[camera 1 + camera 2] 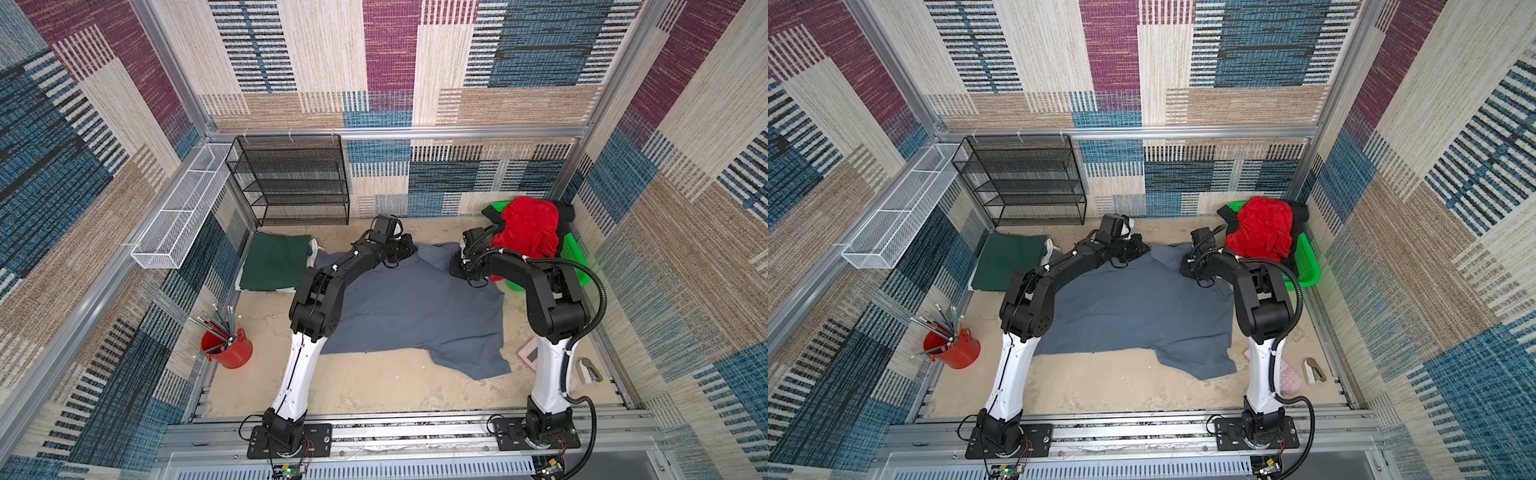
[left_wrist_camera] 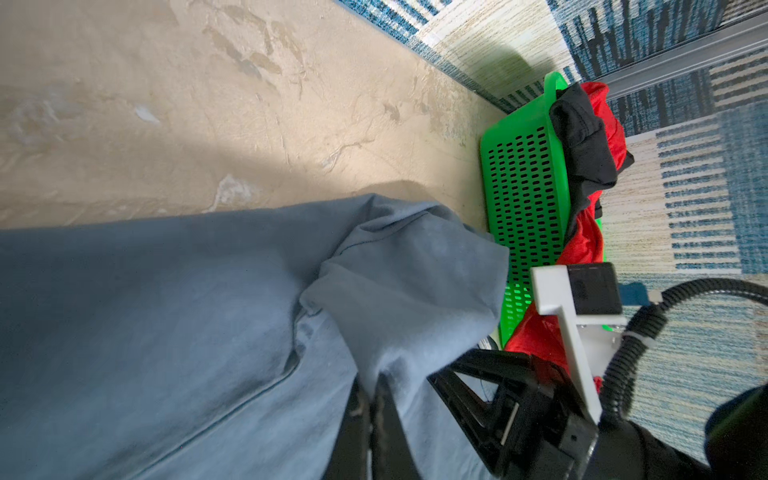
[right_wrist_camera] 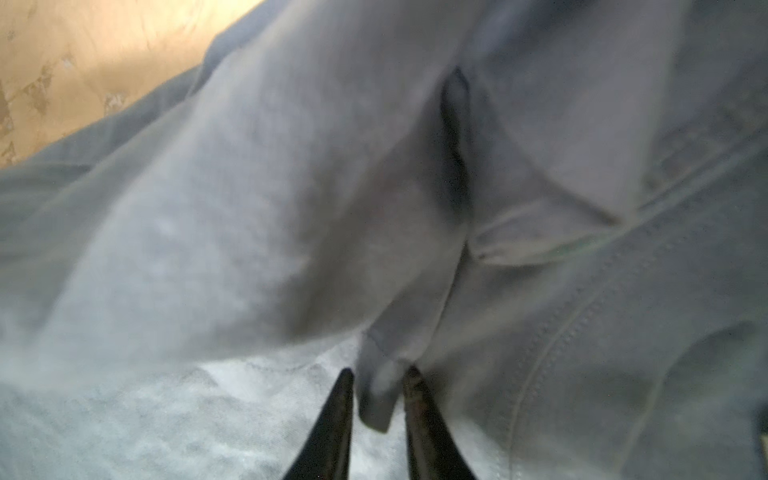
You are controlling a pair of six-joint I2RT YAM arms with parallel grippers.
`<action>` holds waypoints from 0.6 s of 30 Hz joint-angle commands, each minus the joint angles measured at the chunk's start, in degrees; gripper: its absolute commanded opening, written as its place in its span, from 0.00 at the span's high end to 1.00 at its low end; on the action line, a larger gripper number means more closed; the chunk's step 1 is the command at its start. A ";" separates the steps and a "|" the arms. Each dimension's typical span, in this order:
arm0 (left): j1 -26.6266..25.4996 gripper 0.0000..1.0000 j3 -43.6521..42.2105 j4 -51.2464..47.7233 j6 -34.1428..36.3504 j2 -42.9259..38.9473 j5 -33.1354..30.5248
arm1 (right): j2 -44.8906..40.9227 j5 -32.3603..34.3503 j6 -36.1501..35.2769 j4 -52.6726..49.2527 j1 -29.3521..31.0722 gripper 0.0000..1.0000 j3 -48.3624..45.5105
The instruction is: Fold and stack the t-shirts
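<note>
Grey t-shirt [image 1: 407,307] pinched by both grippers; red t-shirt [image 1: 528,228], black t-shirt [image 2: 582,141] fill basket [image 2: 523,191].

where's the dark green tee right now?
In both top views the dark green t-shirt lies folded at the far left of the table, in front of the black wire shelf, just left of the spread slate grey t-shirt.

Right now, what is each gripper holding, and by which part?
Both hold the slate grey t-shirt at its far edge: left gripper shut on a bunched fold, right gripper around a hemmed fold.
</note>
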 commanded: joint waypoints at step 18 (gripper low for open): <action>0.04 1.00 -0.66 2.53 -1.20 -0.36 2.25 | 1.58 4.28 -0.62 -2.52 0.03 1.00 5.81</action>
